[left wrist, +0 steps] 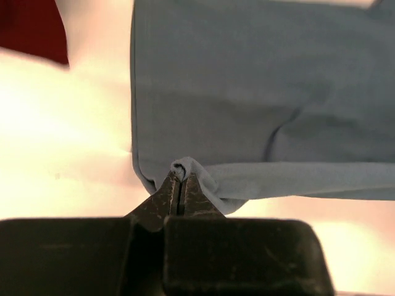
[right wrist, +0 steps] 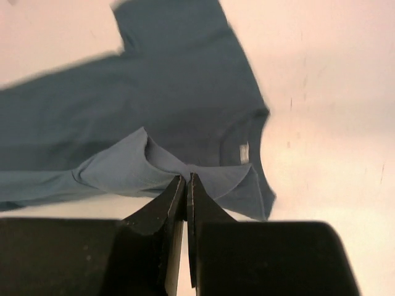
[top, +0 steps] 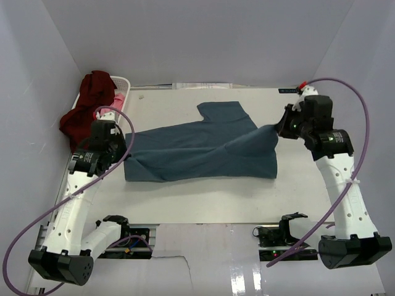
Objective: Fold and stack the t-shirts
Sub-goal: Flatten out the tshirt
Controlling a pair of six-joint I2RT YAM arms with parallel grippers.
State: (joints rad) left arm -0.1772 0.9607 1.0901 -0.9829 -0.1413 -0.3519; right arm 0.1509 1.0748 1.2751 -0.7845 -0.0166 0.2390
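The teal-blue t-shirt point(top: 203, 148) is held up in the air by both grippers over the table's middle, one sleeve pointing to the far side. My left gripper point(top: 125, 155) is shut on its left edge, and a small fold of cloth is pinched at the tips in the left wrist view point(left wrist: 179, 174). On the right, my right gripper point(top: 279, 129) is shut on the shirt's edge near the collar, holding it high above the table; the pinch shows in the right wrist view point(right wrist: 186, 180). A dark maroon t-shirt point(top: 86, 105) hangs over the basket, with a pink t-shirt point(top: 118, 98) inside it.
The white laundry basket point(top: 121, 82) stands at the table's far left corner. Grey walls enclose the table on three sides. Both arm bases sit at the near edge, with purple cables looping beside them.
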